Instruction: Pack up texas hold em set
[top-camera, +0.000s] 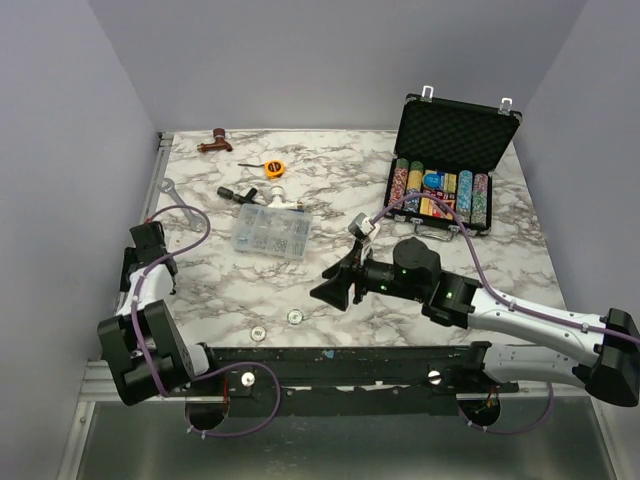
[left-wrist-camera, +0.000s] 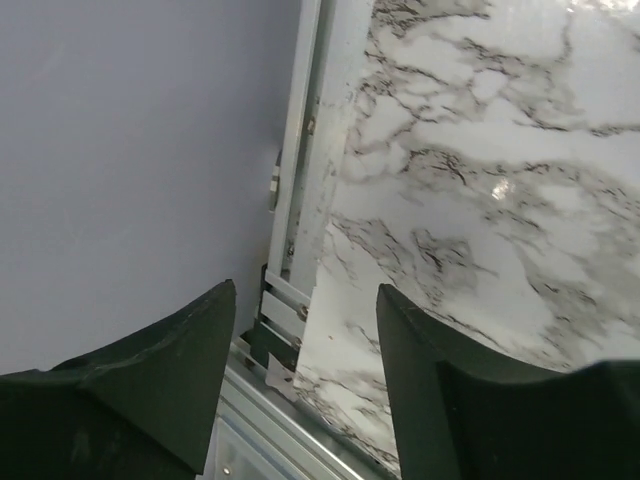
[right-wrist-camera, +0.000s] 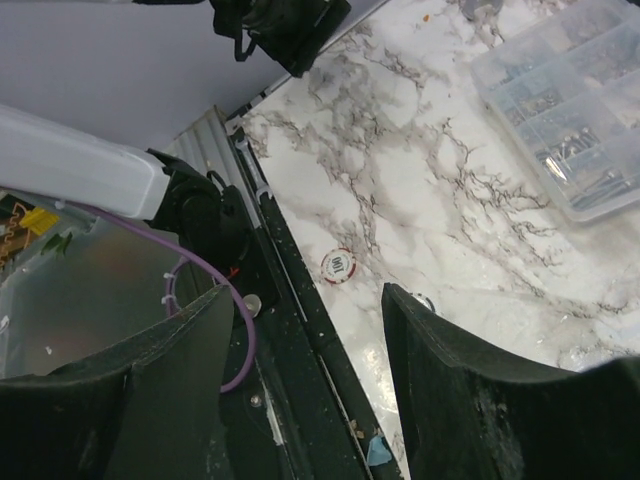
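The black case (top-camera: 455, 130) stands open at the back right, lid up, with rows of multicoloured chips (top-camera: 440, 190) in its base. Two loose chips lie near the table's front edge (top-camera: 257, 334) (top-camera: 295, 317). In the right wrist view one is a red-and-white "100" chip (right-wrist-camera: 339, 265); the other (right-wrist-camera: 425, 298) peeks out behind my right finger. My right gripper (top-camera: 325, 292) (right-wrist-camera: 305, 295) is open and empty, hovering just right of these chips. My left gripper (left-wrist-camera: 305, 295) is open and empty over the table's left edge; its arm (top-camera: 140, 300) is folded at the left.
A clear compartment box (top-camera: 271, 232) (right-wrist-camera: 570, 110) lies mid-table. A yellow tape measure (top-camera: 276, 169), a brown tool (top-camera: 213, 143), a wrench (top-camera: 168, 188) and small black and white parts (top-camera: 262, 197) lie at the back left. A black rail (top-camera: 340, 358) runs along the front.
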